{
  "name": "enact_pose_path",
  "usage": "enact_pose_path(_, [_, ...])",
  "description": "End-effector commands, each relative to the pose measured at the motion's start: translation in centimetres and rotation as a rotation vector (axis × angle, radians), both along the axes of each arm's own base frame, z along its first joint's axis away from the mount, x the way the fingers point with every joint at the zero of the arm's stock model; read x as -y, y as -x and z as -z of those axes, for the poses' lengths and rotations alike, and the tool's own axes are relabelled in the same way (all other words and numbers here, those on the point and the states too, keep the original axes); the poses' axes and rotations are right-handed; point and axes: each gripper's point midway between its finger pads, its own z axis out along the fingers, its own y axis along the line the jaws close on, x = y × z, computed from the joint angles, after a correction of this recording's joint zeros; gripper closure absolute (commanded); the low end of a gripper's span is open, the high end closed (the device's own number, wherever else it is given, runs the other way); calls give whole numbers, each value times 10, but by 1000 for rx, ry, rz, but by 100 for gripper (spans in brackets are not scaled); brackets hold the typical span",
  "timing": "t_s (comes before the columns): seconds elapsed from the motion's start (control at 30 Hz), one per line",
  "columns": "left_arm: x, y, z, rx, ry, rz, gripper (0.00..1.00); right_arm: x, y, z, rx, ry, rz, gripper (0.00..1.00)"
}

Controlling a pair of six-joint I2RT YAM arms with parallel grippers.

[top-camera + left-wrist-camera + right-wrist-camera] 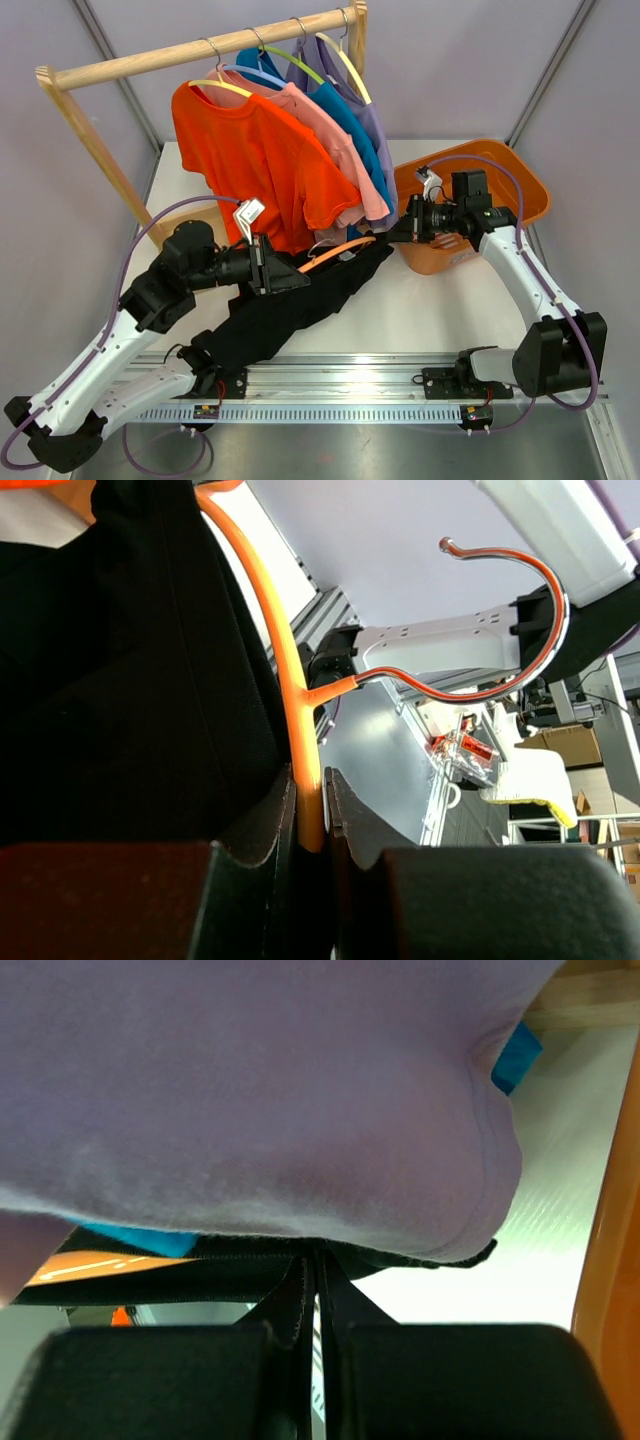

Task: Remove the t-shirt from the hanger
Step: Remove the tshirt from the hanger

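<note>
- From the overhead camera, I see the black t-shirt [290,310] slung between my two arms above the table [430,310]. Its lower end trails toward the left arm's base at the near edge.
- The orange hanger [335,255] runs along the top edge of that shirt, from the left claw [300,272] toward the right claw [395,235].
- The left wrist camera settles what the overhead view leaves vague: the left claw is clamped directly on the hanger's orange bar, with black cloth lying against the bar on one side.
- That wrist view shows the hanger's metal hook [560,615], which is hanging on nothing.
- The right wrist camera shows the right claw shut tight, with a thin fold of black fabric pinched between its fingers. From overhead, I can only see that it meets the shirt's far end.
- The right wrist view is mostly filled by the purple shirt [250,1090] just above the claw, with a bit of blue shirt [518,1055] behind it.
- The overhead view places those two on the wooden rail [200,55] with an orange shirt [250,150] in front, each on its own hanger.
- The orange basket [500,170] sits on the table behind the right arm. On the right wrist camera it's just a strip at the frame's edge.
</note>
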Motion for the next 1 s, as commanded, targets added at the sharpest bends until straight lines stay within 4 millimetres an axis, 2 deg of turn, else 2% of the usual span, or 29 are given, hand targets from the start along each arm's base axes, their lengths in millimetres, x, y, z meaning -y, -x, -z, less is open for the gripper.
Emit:
enact_pose_path(0.0, [-26,73,-127,279,310,216,100,108,-79,51,179,402,341,100])
enact_pose_path(0.1, [-26,72,-132,291,328,210,100,104,-79,53,184,393,306,100])
enact_pose_path(0.13, [-26,71,-134,296,340,205,100,114,-81,54,183,395,325,100])
enact_pose_path(0.3, [-27,72,-143,308,378,199,100,117,-81,61,169,389,309,100])
enact_pose_path(0.5, [-29,82,-160,331,448,246,100,125,-86,75,131,407,326,100])
enact_pose_path(0.6, [-29,83,-165,341,467,259,100,123,-88,75,131,395,320,100])
enact_pose_path(0.73, [-28,82,-173,367,499,258,100,117,-86,75,147,380,267,100])
enact_pose_path(0.8, [-27,78,-176,387,496,237,100,107,-78,74,149,340,200,100])
enact_pose_path(0.93, [-20,60,-165,376,477,177,100,71,-52,56,201,154,-14,100])
enact_pose_path(0.97, [-18,54,-164,371,480,150,100,68,-47,54,200,130,-32,100])
